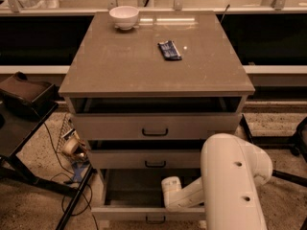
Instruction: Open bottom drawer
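The bottom drawer (148, 212) is the lowest of three grey-beige drawers in the cabinet. It is pulled partly out, its dark tray interior shows, and its small black bar handle (155, 219) sits at the frame's lower edge. My gripper (171, 185) is at the end of the white arm (232, 181), low over the right part of the open drawer, just behind its front panel. The arm hides the drawer's right end.
The middle drawer (144, 160) and top drawer (153, 127) stand slightly out. A white bowl (124, 17) and a dark blue packet (169, 50) lie on the cabinet top (120, 66). A black stand (24, 104), cables and a tape roll (71, 145) are at the left.
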You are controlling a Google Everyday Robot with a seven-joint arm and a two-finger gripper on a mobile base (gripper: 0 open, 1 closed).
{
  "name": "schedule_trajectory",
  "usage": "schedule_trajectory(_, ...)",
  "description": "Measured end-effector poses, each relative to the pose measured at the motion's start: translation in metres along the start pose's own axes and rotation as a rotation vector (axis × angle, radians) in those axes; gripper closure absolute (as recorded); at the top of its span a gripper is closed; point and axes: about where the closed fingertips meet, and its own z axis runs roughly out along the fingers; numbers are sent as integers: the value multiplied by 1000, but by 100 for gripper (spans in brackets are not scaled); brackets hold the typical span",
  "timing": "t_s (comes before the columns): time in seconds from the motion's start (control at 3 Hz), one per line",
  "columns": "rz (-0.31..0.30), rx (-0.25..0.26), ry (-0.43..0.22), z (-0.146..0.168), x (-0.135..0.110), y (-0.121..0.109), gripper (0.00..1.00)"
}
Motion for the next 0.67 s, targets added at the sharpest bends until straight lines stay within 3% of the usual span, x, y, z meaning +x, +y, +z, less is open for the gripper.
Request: schedule_trajectory(0.67, 144, -110, 36, -16, 57, 81, 100)
